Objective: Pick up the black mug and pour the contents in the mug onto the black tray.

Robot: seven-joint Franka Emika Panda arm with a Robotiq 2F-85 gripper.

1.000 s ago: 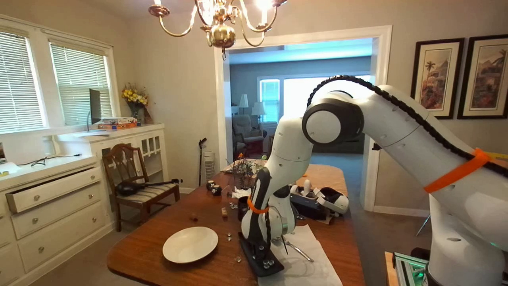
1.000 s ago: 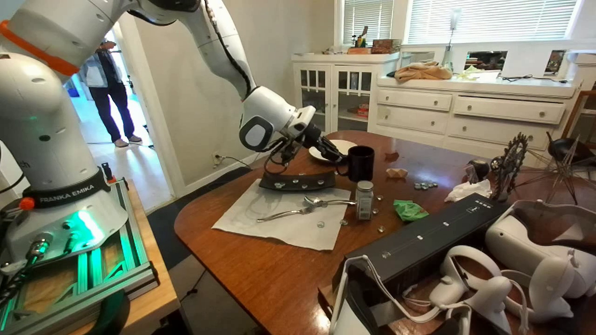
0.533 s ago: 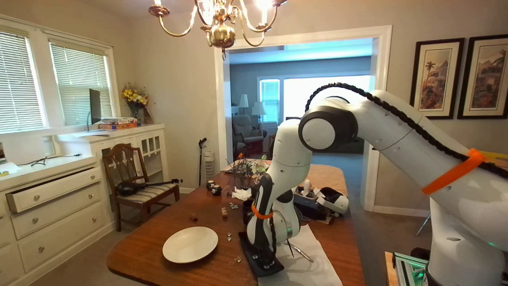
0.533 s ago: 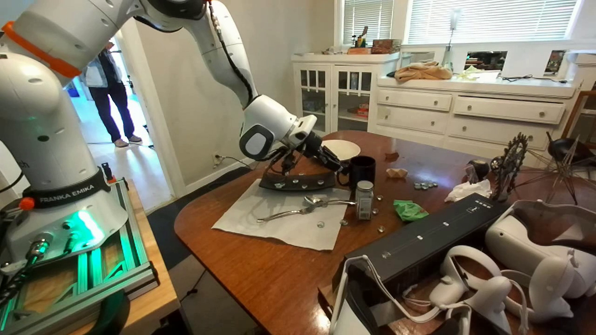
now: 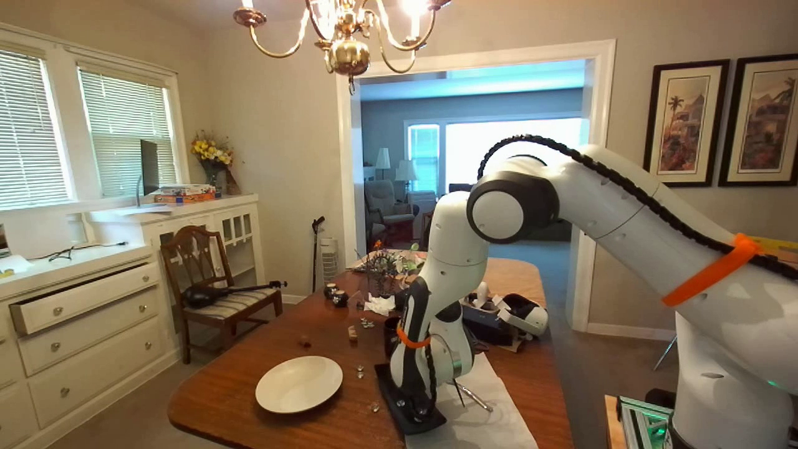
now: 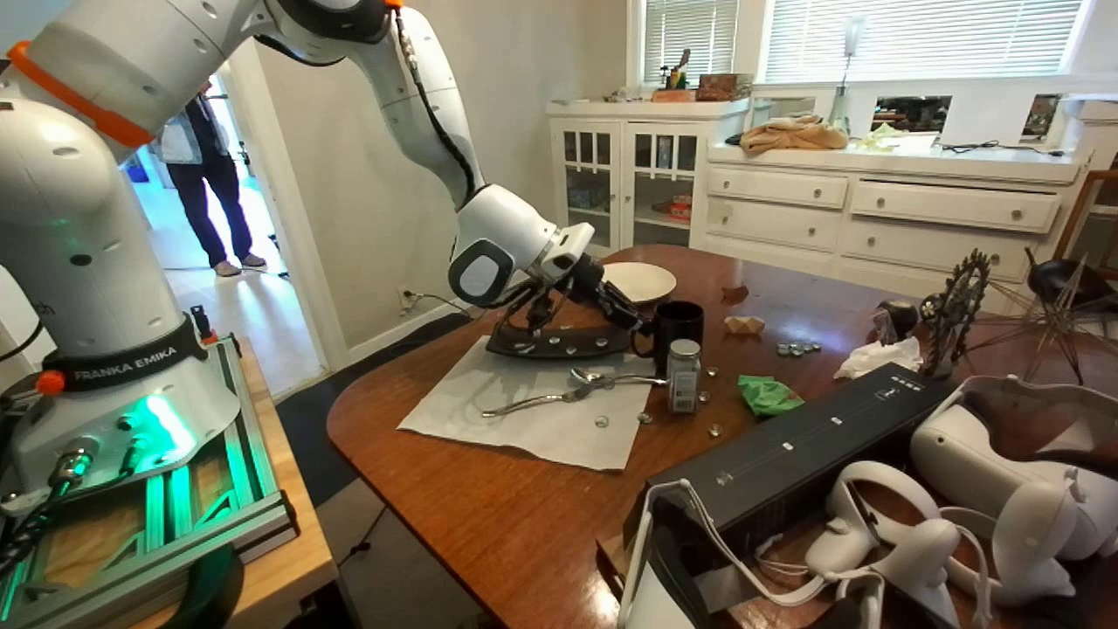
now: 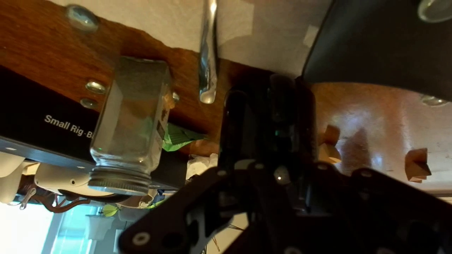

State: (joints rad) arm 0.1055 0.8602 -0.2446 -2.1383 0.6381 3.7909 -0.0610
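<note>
Fingers (image 6: 622,310) were drawn narrow, pinching the handle of the black mug (image 6: 677,321); the mug was upright, near one end of the black tray (image 7: 374,49); a clear jar (image 6: 684,384) partly hid the mug's base in an exterior view, so whether it touched the desk (image 6: 541,524) could not be told; its inside was hidden too; the tray lay partly over the edge of a white paper sheet (image 6: 541,428) and bore several clear glass pebbles (image 7: 436,10); more pebbles were scattered on the paper and the desk; two pieces of metal cutlery (image 7: 207,67) lay on the sheet, one reaching past its edge toward the jar; in both exterior views a white plate (image 5: 299,385) sat on the desk, apart from the tray; a green scrap (image 6: 769,395) and a long black box (image 6: 803,463) lay past the jar, away from the tray.
</note>
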